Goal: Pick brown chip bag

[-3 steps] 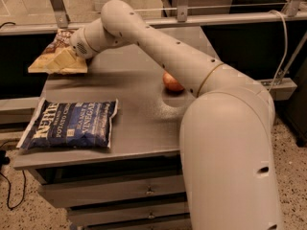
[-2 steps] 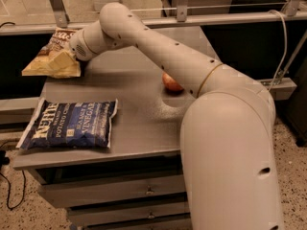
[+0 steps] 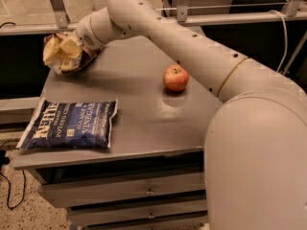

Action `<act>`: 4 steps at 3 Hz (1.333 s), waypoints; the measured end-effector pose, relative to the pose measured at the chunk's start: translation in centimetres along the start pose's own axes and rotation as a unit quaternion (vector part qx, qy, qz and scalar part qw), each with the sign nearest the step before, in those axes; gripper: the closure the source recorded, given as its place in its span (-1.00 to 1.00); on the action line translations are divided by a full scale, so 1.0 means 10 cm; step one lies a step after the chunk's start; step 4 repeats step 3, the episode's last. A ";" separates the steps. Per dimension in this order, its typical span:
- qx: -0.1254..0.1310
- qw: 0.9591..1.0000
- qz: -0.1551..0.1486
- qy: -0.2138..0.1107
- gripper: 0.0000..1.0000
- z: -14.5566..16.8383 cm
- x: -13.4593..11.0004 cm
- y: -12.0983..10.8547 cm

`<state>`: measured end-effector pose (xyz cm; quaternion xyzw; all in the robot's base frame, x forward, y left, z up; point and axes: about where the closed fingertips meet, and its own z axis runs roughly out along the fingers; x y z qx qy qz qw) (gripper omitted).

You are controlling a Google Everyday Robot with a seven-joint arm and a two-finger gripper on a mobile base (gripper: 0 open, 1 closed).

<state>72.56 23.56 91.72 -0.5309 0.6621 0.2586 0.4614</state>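
The brown chip bag [image 3: 61, 51] is crumpled and tilted up at the far left corner of the grey table [image 3: 144, 119], its tan-yellow side facing me. My gripper [image 3: 82, 53] is at the bag's right side, shut on it, and holds it slightly off the tabletop. The bag and the wrist hide most of the fingers. The arm reaches in from the right across the back of the table.
A blue salt and vinegar chip bag [image 3: 69, 124] lies flat at the front left. A red apple [image 3: 175, 77] stands mid-table under the arm. Drawers [image 3: 148, 190] are below the tabletop. A metal rail [image 3: 201, 18] runs behind the table.
The brown bag has risen from lying flat at the corner to a lifted, crumpled, more upright pose, moving with the gripper. The blue bag and the apple have not moved.
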 end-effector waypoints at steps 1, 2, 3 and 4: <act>0.039 0.998 -0.045 -0.012 1.00 -0.39 -0.24 -0.19; 0.088 0.993 -0.077 -0.014 1.00 -0.84 -0.34 -0.46; 0.124 0.990 -0.071 -0.013 1.00 -1.19 -0.35 -0.59; 0.124 0.990 -0.071 -0.013 1.00 -1.19 -0.35 -0.59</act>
